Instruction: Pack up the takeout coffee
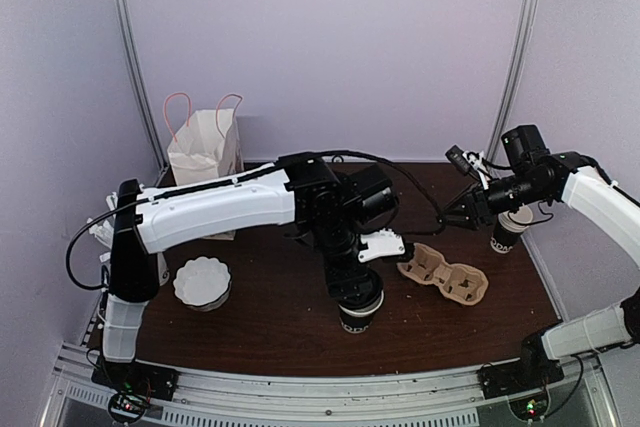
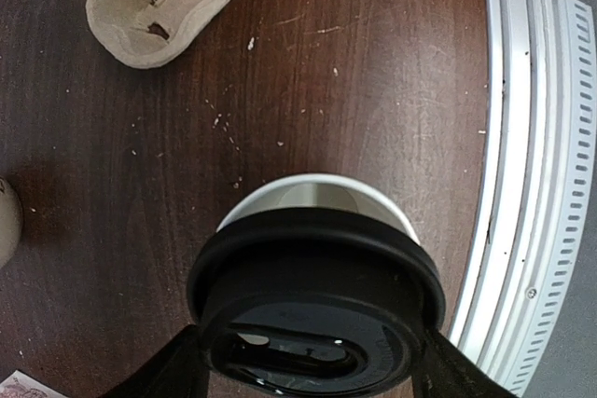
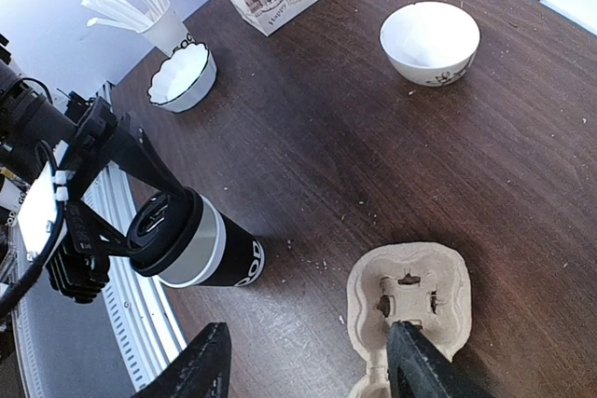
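Observation:
The takeout coffee (image 1: 360, 315), a small black cup with white lettering (image 3: 229, 263), stands near the table's front edge. My left gripper (image 1: 357, 292) comes down from above and is opening around its round black lid (image 2: 312, 295), one finger on each side (image 3: 140, 151). The lid rests on top of the cup, whose white rim (image 2: 317, 195) shows beyond the lid's far edge. My right gripper (image 3: 308, 365) hovers open and holds nothing, above the brown pulp carrier (image 3: 410, 295), which lies right of the cup (image 1: 443, 275).
A white paper bag (image 1: 205, 152) stands at the back left. A fluted white bowl (image 1: 202, 282) sits front left, with a cup of straws (image 3: 154, 6) beside it and another white bowl (image 3: 431, 42) farther back. A lidless black cup (image 1: 510, 229) stands at the right. The metal rail (image 2: 522, 184) runs close by.

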You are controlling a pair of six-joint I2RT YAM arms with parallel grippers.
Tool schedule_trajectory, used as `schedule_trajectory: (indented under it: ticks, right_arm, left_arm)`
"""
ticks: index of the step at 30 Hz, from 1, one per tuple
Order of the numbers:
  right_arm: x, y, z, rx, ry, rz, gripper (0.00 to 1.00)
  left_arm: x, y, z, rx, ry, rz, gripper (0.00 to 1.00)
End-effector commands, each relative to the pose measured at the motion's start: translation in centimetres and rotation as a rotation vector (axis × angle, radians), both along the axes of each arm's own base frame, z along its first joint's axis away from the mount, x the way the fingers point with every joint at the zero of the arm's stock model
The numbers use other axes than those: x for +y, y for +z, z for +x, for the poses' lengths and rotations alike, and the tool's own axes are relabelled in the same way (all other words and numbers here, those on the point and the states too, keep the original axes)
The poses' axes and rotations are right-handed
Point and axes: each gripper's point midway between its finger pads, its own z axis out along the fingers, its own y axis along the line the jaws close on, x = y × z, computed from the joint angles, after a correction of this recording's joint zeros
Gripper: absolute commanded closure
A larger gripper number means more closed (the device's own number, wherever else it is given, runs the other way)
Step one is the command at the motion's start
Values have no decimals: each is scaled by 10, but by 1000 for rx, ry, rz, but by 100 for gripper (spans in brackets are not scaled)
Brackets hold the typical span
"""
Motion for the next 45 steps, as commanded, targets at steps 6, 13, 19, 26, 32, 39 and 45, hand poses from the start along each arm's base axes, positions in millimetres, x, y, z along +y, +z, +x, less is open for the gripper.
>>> schedule_trajectory:
  ticks: [6,13,19,26,32,39,45]
  right_arm:
    - [1,2,-3,-18,11,11,39]
    - [2,1,-3,-12,12,14,39]
    - [2,1,-3,-9,14,15,39]
    - [1,-3,-8,14,21,1,38]
    - [9,-16,-16,116,43,16,39]
    - [41,-46,-62,255,209,-47,38]
    - [68,-69,-82,333,277,-44,35]
  left_arm:
    - [-4,-4,8,-22,10,11,21]
    - [-7,0,5,-26,1,-1,16]
    - [-9,8,2,-15,-7,-23,15]
    - [3,46,6,-85,5,-86,2]
    - [10,74,17,-78,107,-231,2]
    - [14,63,57,31,401,-396,3]
    - [11,40,68,161,527,-512,3]
